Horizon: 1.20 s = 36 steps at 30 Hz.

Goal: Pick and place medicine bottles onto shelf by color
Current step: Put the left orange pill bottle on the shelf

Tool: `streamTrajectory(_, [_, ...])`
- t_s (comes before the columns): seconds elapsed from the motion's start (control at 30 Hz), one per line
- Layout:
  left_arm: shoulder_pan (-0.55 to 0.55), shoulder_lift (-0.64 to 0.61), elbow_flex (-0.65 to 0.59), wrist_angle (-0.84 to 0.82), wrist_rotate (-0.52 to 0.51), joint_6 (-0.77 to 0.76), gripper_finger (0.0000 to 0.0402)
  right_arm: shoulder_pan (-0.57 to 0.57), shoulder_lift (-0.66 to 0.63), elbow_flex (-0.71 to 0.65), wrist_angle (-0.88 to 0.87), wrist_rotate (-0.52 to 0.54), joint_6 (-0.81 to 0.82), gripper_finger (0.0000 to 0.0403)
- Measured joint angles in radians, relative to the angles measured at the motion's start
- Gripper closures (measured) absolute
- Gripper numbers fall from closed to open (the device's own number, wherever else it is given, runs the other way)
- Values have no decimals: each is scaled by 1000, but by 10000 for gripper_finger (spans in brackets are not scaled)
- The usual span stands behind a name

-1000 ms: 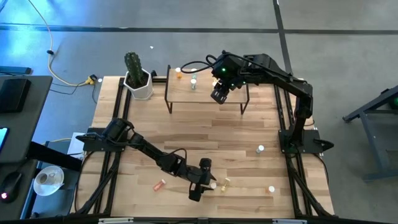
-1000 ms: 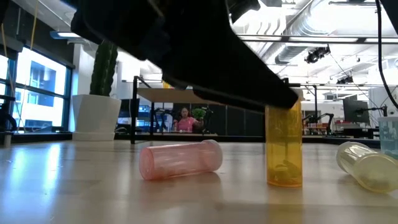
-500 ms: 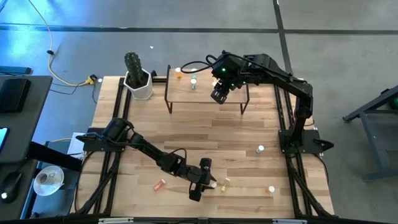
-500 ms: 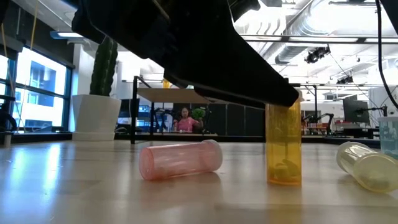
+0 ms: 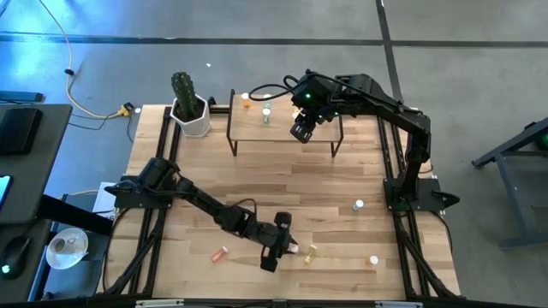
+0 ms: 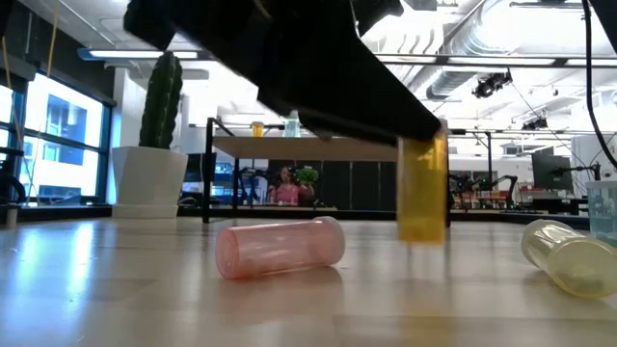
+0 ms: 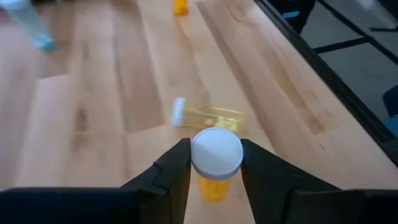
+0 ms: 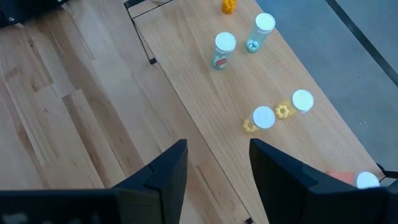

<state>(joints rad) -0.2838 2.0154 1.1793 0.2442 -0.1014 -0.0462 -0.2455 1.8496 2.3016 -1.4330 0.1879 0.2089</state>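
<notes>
An orange medicine bottle (image 6: 422,188) with a white cap hangs just above the table near its front edge, with my left gripper (image 7: 216,152) (image 5: 289,249) shut on it. Beside it lie a pink bottle (image 6: 280,248) and a pale yellow bottle (image 7: 208,115), both on their sides. The shelf (image 5: 282,128) stands at the table's far edge and bears several upright bottles (image 8: 224,50). My right gripper (image 8: 217,155) (image 5: 301,130) hovers open above the shelf with nothing between its fingers. My left gripper pinches the orange bottle's white cap (image 7: 199,152) between its two fingers (image 7: 177,165), one on each side. The fingers slant downward from the table's left. The bottle hangs upright below the cap, its base (image 6: 422,234) lifted clear of the table.
A cactus in a white pot (image 5: 190,107) stands left of the shelf. Two more bottles (image 5: 358,205) (image 5: 373,260) stand at the table's right near side. Black rails (image 5: 154,197) run along both table sides.
My left gripper has risen a little with the orange bottle. The bottle stood on the table before and now hangs clear of it, still upright.
</notes>
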Motion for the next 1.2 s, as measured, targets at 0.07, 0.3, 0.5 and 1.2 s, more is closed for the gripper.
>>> streamTrajectory(0.07, [13,-40,0,-53,0,12,281,0,0,0,0,0,-2,240])
streamTrajectory(0.3, [57,-211,-4,-184,-22,53,280,0,0,0,22,0,-34,240])
streamTrajectory(0.5, [107,-392,-49,-283,-130,93,280,-8,-38,1,115,1,-66,240])
streamTrajectory(1.2, [537,-730,-116,-539,-227,222,280,-36,-100,1,158,13,-176,240])
